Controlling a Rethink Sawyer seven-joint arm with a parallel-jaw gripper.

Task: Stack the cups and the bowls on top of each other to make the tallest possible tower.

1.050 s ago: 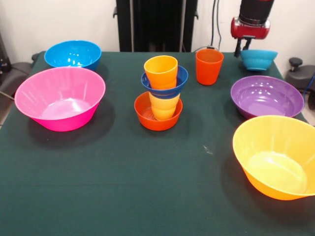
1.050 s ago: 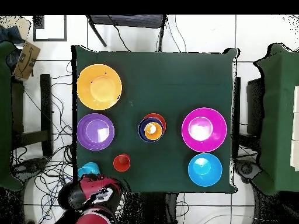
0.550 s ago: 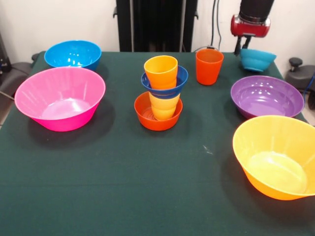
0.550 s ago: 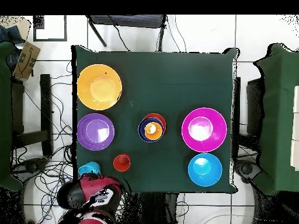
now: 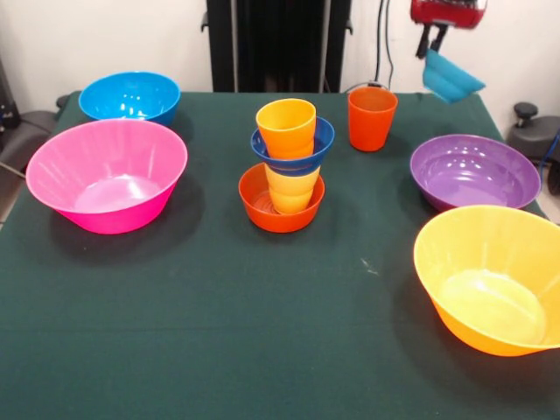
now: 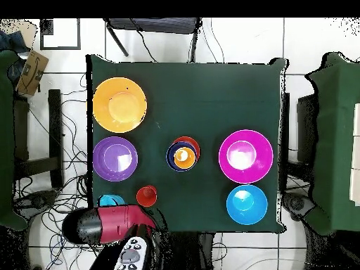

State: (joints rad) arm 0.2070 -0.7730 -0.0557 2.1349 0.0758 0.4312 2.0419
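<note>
Hand (image 5: 433, 42) pinches rim of small glossy cyan plastic bowl (image 5: 451, 77), tilted, lifted above far corner of green bench (image 5: 219, 332), beyond red-orange plastic cup (image 5: 371, 118) and purple bowl (image 5: 473, 170).

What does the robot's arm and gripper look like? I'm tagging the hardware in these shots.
The gripper has thin black fingers under a glossy red housing. From overhead the arm is a rounded red shell with a black end, and a white panel with small dark buttons sits beside it.

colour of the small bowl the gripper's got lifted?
Cyan: the small plastic bowl hangs tilted from the gripper. Front view shows it best.
</note>
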